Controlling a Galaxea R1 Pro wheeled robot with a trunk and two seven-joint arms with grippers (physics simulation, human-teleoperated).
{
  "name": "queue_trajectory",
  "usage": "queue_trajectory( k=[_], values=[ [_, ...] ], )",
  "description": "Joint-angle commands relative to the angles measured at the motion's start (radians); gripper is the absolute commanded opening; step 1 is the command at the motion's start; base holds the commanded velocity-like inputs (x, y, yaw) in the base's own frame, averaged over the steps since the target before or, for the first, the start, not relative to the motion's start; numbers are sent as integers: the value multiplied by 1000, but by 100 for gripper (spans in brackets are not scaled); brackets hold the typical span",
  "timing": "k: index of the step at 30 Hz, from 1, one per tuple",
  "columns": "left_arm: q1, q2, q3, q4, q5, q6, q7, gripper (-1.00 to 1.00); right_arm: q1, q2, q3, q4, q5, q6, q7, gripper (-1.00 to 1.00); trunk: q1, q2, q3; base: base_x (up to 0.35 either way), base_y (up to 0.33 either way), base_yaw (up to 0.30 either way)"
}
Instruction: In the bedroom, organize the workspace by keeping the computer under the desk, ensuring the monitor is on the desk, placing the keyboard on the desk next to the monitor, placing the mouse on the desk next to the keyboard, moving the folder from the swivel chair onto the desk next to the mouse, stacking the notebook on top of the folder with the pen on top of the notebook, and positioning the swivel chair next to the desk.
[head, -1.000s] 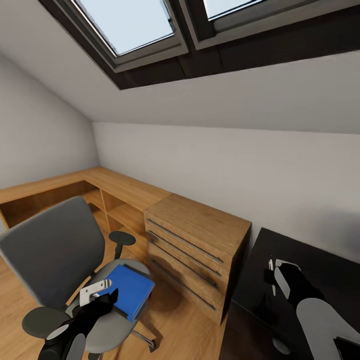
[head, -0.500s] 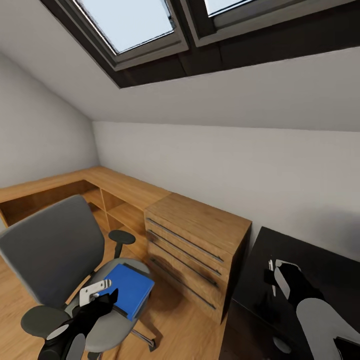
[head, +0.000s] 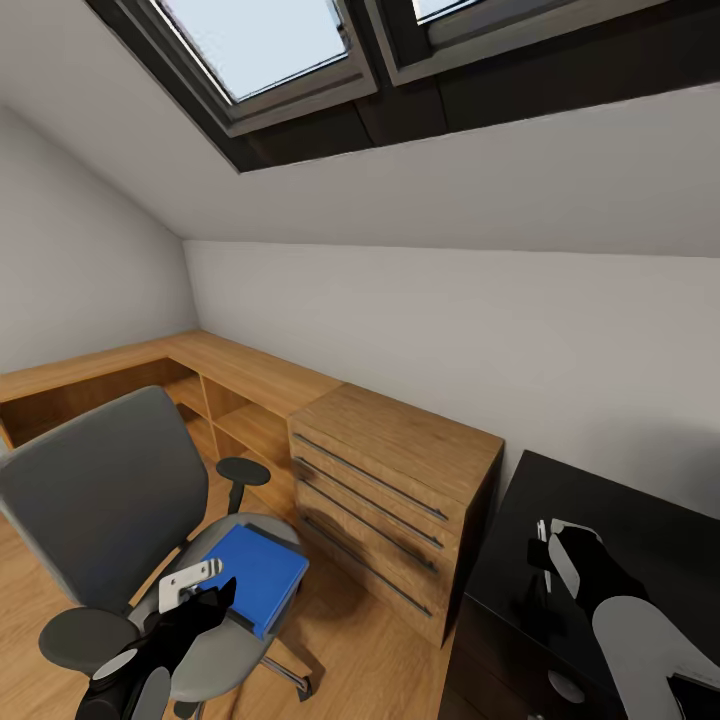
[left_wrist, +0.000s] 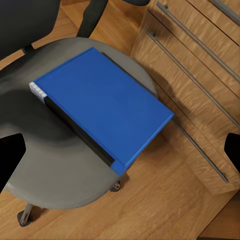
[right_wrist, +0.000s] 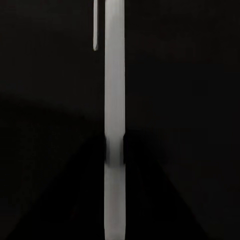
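Note:
A blue folder (head: 255, 575) lies flat on the grey seat of the swivel chair (head: 90, 500), at the lower left of the head view. My left gripper (head: 205, 592) hovers just above the folder's near edge. It is open, and its dark fingertips (left_wrist: 7, 162) stand wide apart on either side of the folder (left_wrist: 105, 102). At the right, my right gripper (head: 548, 552) hangs over the black desk (head: 650, 540), shut on a white pen (head: 543, 540). The pen (right_wrist: 114, 100) lies level between the fingers.
A wooden drawer unit (head: 390, 480) with metal handles stands between the chair and the black desk, close to the seat. A low wooden shelf (head: 230, 375) runs along the wall to the left corner. Skylights (head: 260, 40) sit in the sloped ceiling.
The whole picture has shifted a little, so the camera moved. Both arms, the folder and the pen keep their places.

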Motion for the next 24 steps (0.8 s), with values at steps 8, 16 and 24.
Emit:
queue_trajectory(
  k=[8,16,24],
  values=[
    [-1,0,1,-1,11,5,7,100,-1,1,-1,-1,0,4,-4,100,0,-1,-1,0,0,0],
    [-1,0,1,-1,11,6,7,100,-1,1,-1,-1,0,4,-4,100,0,-1,-1,0,0,0],
    [-1,0,1,-1,12,7,7,100,0,4,0,-2,3,3,-6,100,0,-1,-1,0,0,0]
  ],
)
